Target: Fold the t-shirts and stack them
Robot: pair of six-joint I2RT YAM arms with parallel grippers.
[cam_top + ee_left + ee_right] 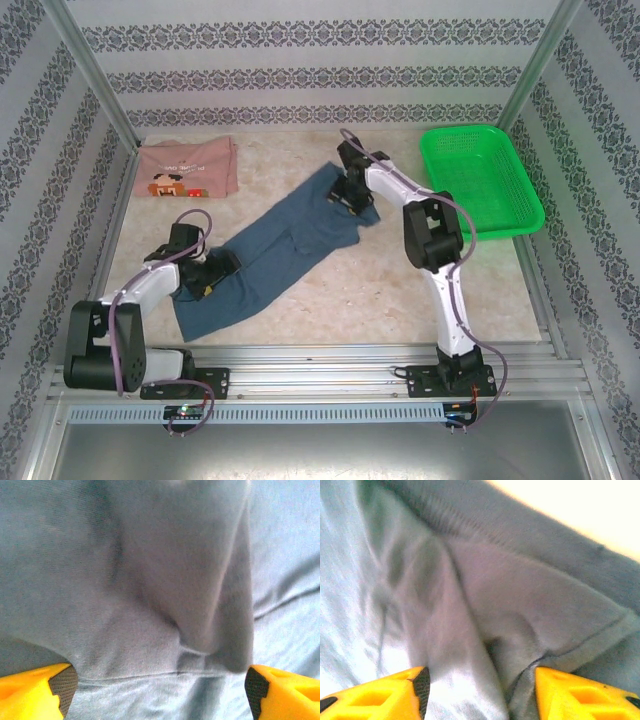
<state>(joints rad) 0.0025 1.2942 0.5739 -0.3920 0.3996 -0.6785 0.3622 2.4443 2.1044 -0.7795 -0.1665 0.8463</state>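
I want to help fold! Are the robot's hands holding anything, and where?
Nothing is held. The left gripper and right gripper stand open over the dark slate-blue cloth t-shirt, folds loose between them.

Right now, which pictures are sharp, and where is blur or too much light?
Top external view: sharp and evenly lit; the blue shirt, the pink shirt and the green basket read clearly. Left wrist view: the blue shirt is blurred toward the top, sharper near the yellow fingertips. Right wrist view: soft overall, and the table at the upper right is washed out almost to white.
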